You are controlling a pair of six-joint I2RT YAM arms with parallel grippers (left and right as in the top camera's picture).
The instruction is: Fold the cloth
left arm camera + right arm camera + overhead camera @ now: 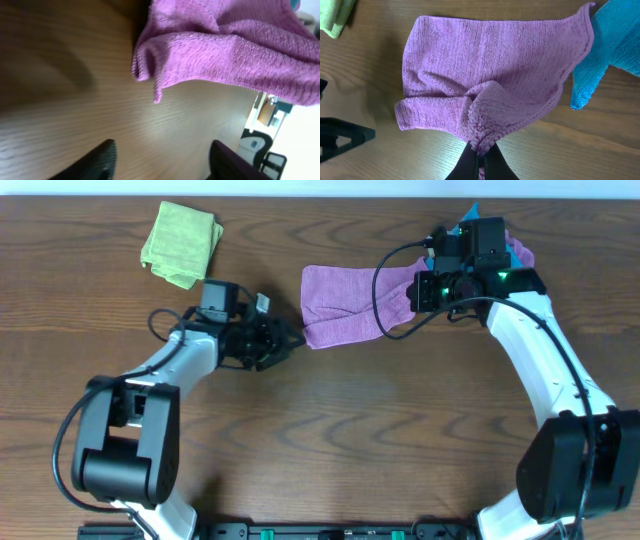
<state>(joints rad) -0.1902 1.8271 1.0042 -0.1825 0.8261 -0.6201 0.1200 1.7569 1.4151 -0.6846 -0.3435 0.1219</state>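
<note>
The lilac-purple cloth lies bunched and partly doubled over on the wooden table, right of centre at the back. My right gripper is shut on a pinched fold of the cloth and holds that edge up; overhead it sits at the cloth's right end. My left gripper is open and empty, just left of the cloth's left corner, apart from it. In the left wrist view the cloth's corner hangs ahead of the open fingers. No white tag shows.
A light green folded cloth lies at the back left. A bright blue cloth lies right beside the purple one, under my right arm. Bare wooden table fills the front.
</note>
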